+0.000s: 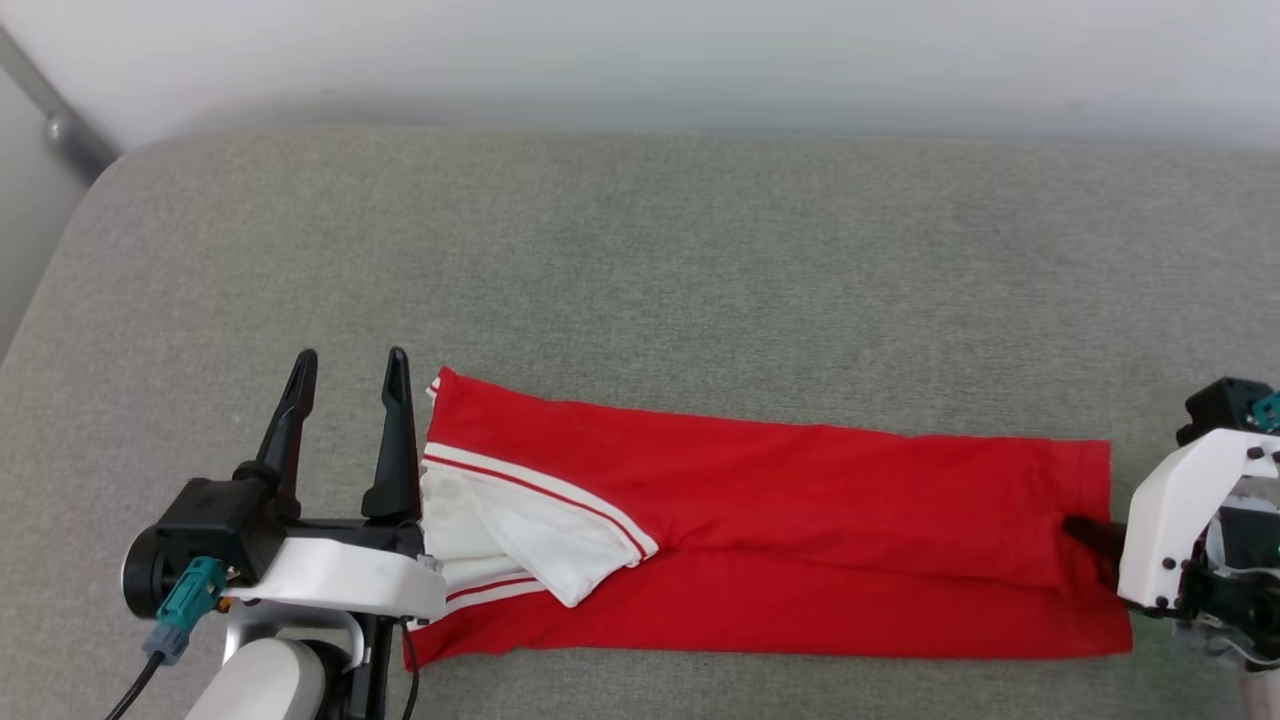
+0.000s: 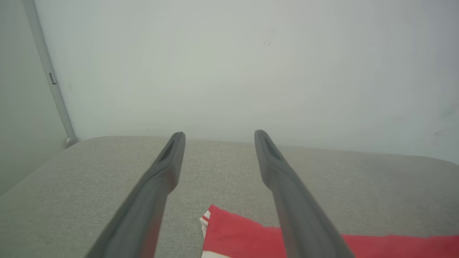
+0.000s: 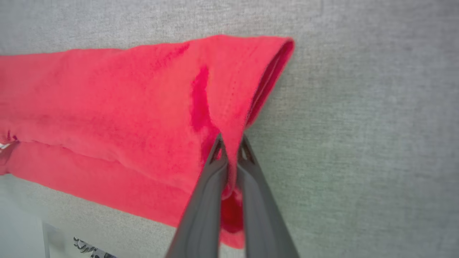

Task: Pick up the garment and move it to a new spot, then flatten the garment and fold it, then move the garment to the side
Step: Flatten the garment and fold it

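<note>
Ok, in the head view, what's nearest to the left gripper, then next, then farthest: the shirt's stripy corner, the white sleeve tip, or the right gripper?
From the left gripper:
1. Striped red-and-white corner of the red jersey garment, right beside it.
2. White sleeve tip, lower down.
3. Right gripper, far right, pinching the hem.

Place: you are in a plain indoor room. It looks like a test setup, but you cannot tell more than that.
Surface [image 1: 640, 250]: a wide pad in grey woven cloth with rounded corners, like a couch seat or mattress.
Wall [image 1: 640, 50]: pale and blank, right behind the surface.
Pole [image 1: 60, 125]: grey metal, slanting at your left corner.
Garment [image 1: 800, 500]: your one homely item, laid on the surface.
</note>
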